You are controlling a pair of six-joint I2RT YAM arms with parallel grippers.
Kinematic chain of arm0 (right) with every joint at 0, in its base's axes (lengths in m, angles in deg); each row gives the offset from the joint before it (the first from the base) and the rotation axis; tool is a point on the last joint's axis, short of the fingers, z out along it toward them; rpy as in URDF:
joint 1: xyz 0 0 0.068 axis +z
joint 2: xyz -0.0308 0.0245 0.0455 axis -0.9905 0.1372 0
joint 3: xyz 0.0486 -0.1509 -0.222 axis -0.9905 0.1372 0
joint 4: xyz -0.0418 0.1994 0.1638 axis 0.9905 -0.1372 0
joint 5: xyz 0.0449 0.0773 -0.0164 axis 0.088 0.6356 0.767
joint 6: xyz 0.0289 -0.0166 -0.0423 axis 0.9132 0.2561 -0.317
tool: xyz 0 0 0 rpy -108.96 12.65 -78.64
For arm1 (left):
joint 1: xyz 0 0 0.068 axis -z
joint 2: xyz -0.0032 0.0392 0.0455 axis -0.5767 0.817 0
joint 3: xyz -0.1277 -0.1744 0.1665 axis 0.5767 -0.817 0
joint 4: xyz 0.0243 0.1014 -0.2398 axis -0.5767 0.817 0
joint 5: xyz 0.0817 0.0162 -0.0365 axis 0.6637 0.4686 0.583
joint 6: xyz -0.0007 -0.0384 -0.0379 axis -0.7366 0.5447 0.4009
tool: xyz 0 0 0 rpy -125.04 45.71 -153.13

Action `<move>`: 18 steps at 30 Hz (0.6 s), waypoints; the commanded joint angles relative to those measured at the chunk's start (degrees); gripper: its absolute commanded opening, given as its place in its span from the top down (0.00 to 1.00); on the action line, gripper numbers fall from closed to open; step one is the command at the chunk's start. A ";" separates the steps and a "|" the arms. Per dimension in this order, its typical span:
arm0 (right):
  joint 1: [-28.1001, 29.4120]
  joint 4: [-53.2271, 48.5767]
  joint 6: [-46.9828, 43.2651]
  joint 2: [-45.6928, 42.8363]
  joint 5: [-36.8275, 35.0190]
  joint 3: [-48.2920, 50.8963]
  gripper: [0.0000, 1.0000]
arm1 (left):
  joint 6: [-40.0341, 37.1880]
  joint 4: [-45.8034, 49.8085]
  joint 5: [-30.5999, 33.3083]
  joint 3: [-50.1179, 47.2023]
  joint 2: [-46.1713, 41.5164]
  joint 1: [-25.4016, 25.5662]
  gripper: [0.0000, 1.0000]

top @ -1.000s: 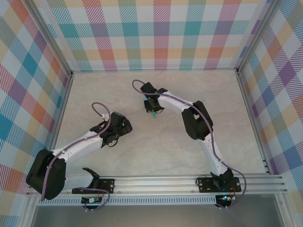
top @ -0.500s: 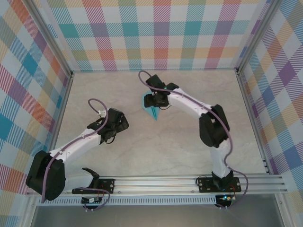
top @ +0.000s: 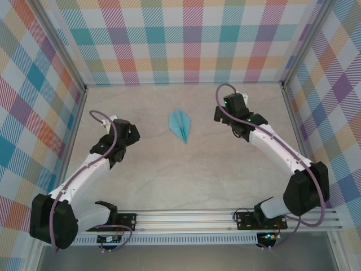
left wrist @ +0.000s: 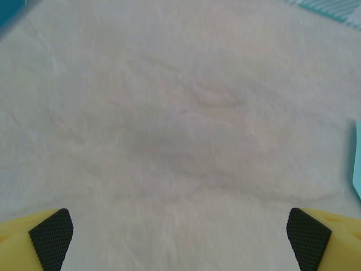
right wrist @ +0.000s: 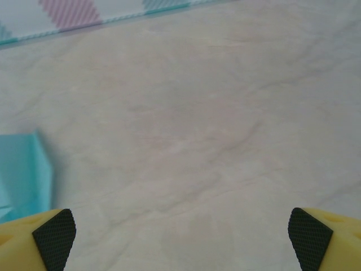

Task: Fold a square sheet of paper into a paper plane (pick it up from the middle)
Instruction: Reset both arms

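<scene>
**A:** Where was the plane [top: 181, 125]?

**B:** Flat on the table [top: 169, 175], between the two grippers and touching neither. Folded dart, centre crease visible, nose pointing towards the arm bases, wide tail towards the back wall [top: 186, 39].

**A:** Right gripper [top: 224, 113]?

**B:** Jaws spread wide, released, gripping nothing. In its wrist view the black pads [right wrist: 53, 234] sat at the two bottom corners with bare table in the gap. The plane [right wrist: 22, 169] lay off to the left of the jaws, outside the left finger, cut off by the frame edge. Wall strip ran ahead of the jaws, along the top.

**A:** Left gripper [top: 125, 135]?

**B:** Same picture. Jaws fully apart, nothing held. Pads [left wrist: 51, 237] in the bottom corners of its wrist view, only table between them. From above, the plane lay to the right of these jaws, well apart from them.

**A:** Did the left wrist view catch the plane?

**B:** There was a thin light blue sliver [left wrist: 357, 161] at the right edge, out beyond the right finger. Too little showed; couldn't tell for sure that it was the plane.

**A:** Which gripper sat closer?

**B:** From above the right one looked a bit nearer. Both were clear of the paper.
</scene>
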 commanded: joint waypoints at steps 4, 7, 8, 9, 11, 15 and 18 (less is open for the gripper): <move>-7.64 15.96 -3.12 -10.15 -6.64 17.42 0.00 | -10.39 -16.85 4.29 -10.38 -3.62 -5.97 0.00; -10.56 23.03 -6.15 -13.25 -7.36 25.26 0.00 | -13.52 -19.89 1.11 -13.41 -3.78 -8.66 0.00; -11.82 23.16 -6.25 -13.18 -7.29 26.48 0.00 | -14.67 -21.55 0.14 -14.50 -3.71 -9.34 0.00; -13.09 22.89 -6.36 -12.70 -7.35 27.28 0.00 | -15.94 -24.35 -0.92 -15.94 -3.53 -10.05 0.00; -14.92 24.47 -7.37 -11.45 -7.28 29.17 0.00 | -17.15 -29.63 -3.18 -18.65 -2.72 -11.13 0.00; -16.40 36.10 -11.26 -9.51 -6.54 35.72 0.00 | -19.69 -38.55 -8.53 -21.55 0.14 -12.86 0.00; -17.04 44.63 -13.90 -6.93 -2.46 38.82 0.00 | -21.02 -43.98 -12.48 -22.84 3.76 -14.28 0.00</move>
